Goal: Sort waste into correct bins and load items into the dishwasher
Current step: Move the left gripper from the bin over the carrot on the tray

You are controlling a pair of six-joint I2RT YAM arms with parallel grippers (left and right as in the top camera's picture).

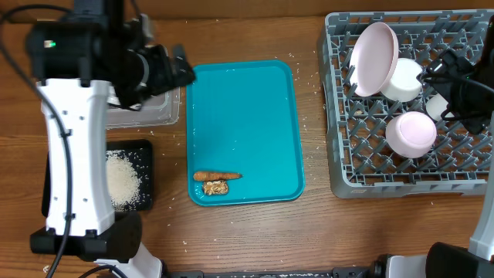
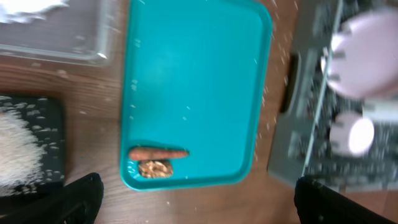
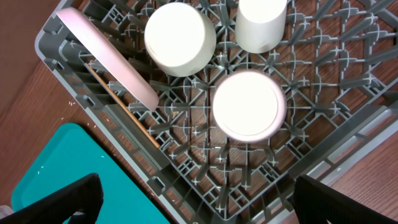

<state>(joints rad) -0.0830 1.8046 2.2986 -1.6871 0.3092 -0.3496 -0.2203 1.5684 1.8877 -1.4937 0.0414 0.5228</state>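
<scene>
The orange-brown carrot-like stick (image 1: 216,175) lies on the teal tray (image 1: 247,116) near its near-left corner, running parallel to the tray's near edge. The small brown crumbly chunk (image 1: 215,188) sits just beside it, between the stick and the raised rim; whether the two touch is hard to tell. The stick looks light and fairly stiff, tapering towards one end. It would probably roll or skid on the smooth tray, so the surest hold is across its thicker middle, with the fingers set crosswise to its length. The chunk looks brittle and likely to shed bits. It calls for a gentle pinch on its longer sides, and the rim close by leaves little room for a finger on that side. Off the tray's left edge on the worktop, the shallow black tray (image 1: 147,147) holds the loose white rice (image 1: 123,181). Beyond it the clear tub (image 1: 162,112) shows something white inside in the left wrist view, perhaps the napkin. Stray grains dot the wood. Off the tray's right edge, the grey rack (image 1: 401,185) carries the flat plate (image 1: 374,58) on edge at its far-left corner, two bowls (image 1: 411,133) upside down, and the cup (image 3: 261,23). The left gripper (image 2: 205,200) hovers by the tray's left edge with its pincer spread wide and nothing in it. The right gripper (image 3: 202,199) hangs over the rack, its pincer likewise apart and empty.
</scene>
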